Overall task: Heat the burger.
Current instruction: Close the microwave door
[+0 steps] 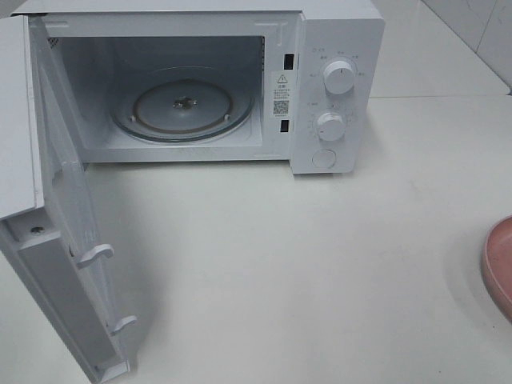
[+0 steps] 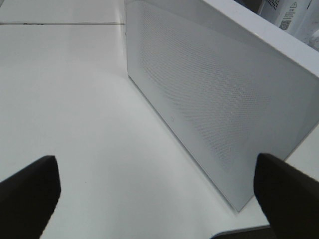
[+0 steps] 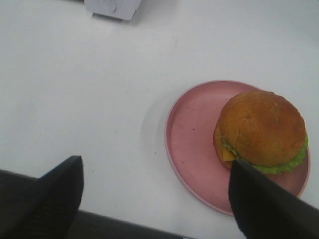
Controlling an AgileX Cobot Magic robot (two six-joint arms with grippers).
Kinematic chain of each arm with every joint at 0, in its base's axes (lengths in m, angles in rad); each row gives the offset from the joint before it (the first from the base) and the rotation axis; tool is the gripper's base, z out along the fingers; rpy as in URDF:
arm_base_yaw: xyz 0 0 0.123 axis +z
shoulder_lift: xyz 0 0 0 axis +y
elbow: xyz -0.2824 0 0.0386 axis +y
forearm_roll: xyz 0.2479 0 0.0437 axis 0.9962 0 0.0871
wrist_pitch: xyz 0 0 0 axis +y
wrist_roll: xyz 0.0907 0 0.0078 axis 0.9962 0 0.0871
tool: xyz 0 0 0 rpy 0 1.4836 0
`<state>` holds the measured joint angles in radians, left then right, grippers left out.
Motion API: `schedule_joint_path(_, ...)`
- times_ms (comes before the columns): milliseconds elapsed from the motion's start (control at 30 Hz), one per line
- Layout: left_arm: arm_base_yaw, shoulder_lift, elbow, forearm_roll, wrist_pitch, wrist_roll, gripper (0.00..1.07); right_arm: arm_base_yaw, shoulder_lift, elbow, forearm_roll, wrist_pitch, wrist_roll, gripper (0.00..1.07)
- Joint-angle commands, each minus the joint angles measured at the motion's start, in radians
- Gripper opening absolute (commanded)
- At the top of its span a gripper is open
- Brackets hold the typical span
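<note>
Burger (image 3: pixel 261 130) on pink plate (image 3: pixel 192 144), right of open microwave (image 1: pixel 336 88) — both grippers spread wide, empty.

From my feed, the only printing I can find is on the microwave (image 1: pixel 336 88). A white sticker (image 1: pixel 281 94) sits on the frame beside the cavity opening, carrying a warning triangle, lines of small print and a QR-style square; none of it is legible to me. Tiny markings ring the upper dial (image 1: pixel 339 77) and the lower dial (image 1: pixel 330 125), too small to read. In the left wrist view a warning triangle label (image 2: pixel 290 14) shows at the edge, its text blurred.
</note>
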<state>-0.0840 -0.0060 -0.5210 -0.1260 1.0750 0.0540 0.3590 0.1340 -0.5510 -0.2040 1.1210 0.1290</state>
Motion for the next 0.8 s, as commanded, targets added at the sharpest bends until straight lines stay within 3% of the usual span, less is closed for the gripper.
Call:
schedule_joint_path(33,0.004,-0.018,0.004,-0.009,-0.002,-0.005,0.98,-0.070,-0.069,0.016,0.016,-0.058,-0.016,0.76)
schedule_joint_path(300,0.004,-0.018,0.004,-0.009,-0.002,-0.005,0.98,-0.182,-0.163,0.022,0.031,-0.081,-0.017,0.76)
schedule_joint_path(800,0.004,-0.018,0.004,-0.012,-0.002,-0.005,0.98,-0.193,-0.163,0.057,0.051,-0.160,-0.028,0.76)
